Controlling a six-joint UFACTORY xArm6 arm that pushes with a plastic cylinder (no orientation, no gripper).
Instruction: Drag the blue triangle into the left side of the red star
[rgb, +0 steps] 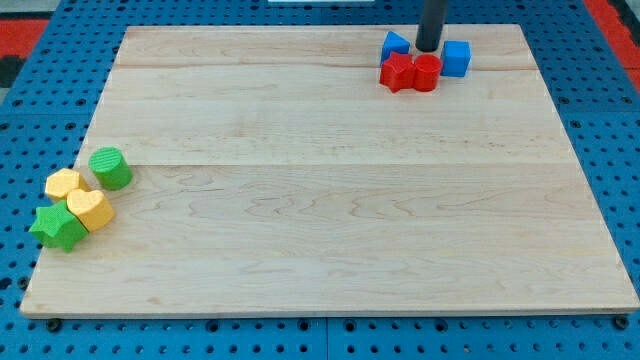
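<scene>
The blue triangle (395, 45) sits near the view's top right, touching the upper left of the red star (397, 73). A red cylinder (427, 72) sits right against the star's right side. A blue cube (456, 58) is just right of the cylinder. My tip (428, 48) is down between the blue triangle and the blue cube, just above the red cylinder; the rod hides the space behind it.
At the view's left edge of the wooden board (320, 230) lie a green cylinder (110, 168), a yellow hexagon (64, 184), a yellow heart (91, 210) and a green star (57, 228), clustered together.
</scene>
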